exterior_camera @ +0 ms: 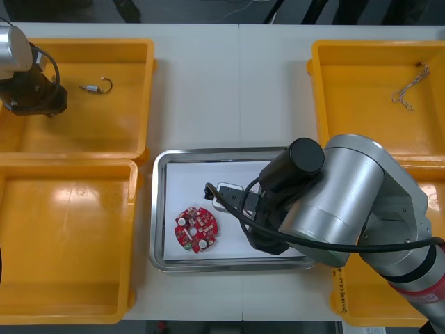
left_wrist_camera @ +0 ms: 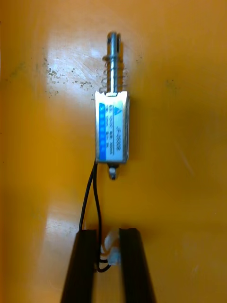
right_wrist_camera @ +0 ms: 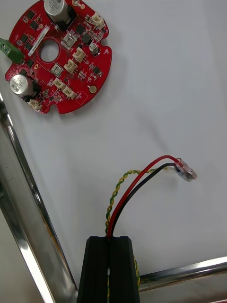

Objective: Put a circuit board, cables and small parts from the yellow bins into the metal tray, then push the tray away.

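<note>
My right arm (exterior_camera: 334, 202) reaches over the metal tray (exterior_camera: 158, 209), white inside. In the right wrist view my right gripper (right_wrist_camera: 111, 239) is shut on a red and yellow cable (right_wrist_camera: 137, 177) near a tray corner (right_wrist_camera: 28, 227). The cable's clear plug (right_wrist_camera: 186, 170) hangs above the white floor. A round red circuit board (exterior_camera: 196, 227) (right_wrist_camera: 56, 52) lies in the tray. My left gripper (exterior_camera: 50, 104) (left_wrist_camera: 109, 232) is down in the far left yellow bin (exterior_camera: 90, 132), closing on the white plug (left_wrist_camera: 112, 251) of a small metal part (exterior_camera: 90, 88) (left_wrist_camera: 112, 128) that lies ahead of the fingers.
A thin twisted cable (exterior_camera: 409, 89) lies in the far right yellow bin (exterior_camera: 361, 118). The near left bin (exterior_camera: 69, 243) sits in front of the far left one. My right arm covers most of the near right bin (exterior_camera: 361, 309).
</note>
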Controlling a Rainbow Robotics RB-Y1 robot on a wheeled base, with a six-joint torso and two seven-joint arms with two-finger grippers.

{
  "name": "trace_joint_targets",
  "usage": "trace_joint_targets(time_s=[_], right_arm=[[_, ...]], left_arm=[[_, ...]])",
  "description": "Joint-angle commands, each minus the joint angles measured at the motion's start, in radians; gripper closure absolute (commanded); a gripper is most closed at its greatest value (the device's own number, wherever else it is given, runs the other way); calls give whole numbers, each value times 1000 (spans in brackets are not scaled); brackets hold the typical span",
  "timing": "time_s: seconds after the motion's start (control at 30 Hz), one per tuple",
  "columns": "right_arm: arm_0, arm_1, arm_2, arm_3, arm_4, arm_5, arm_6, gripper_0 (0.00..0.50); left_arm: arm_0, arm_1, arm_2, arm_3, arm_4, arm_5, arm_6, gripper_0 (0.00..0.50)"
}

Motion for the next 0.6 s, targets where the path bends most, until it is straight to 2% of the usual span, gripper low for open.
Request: trace_joint_targets(time_s=[0.03,0.17,0.37,0.6], right_arm=[[51,6,43,4,20,-42,33,500],[72,-4,51,31,20,-82,31,500],[94,-6,80,56,75,-139,27,500],[97,-21,80,71,86,-165,25,500]], left_arm=[[-43,-13,-12,4,6,-5,-109,500],[-42,-13,-12,4,9,-5,-111,500],[-43,-13,-10,-2,11,18,-112,500],[-43,2,16,-110,11,159,-95,500]])
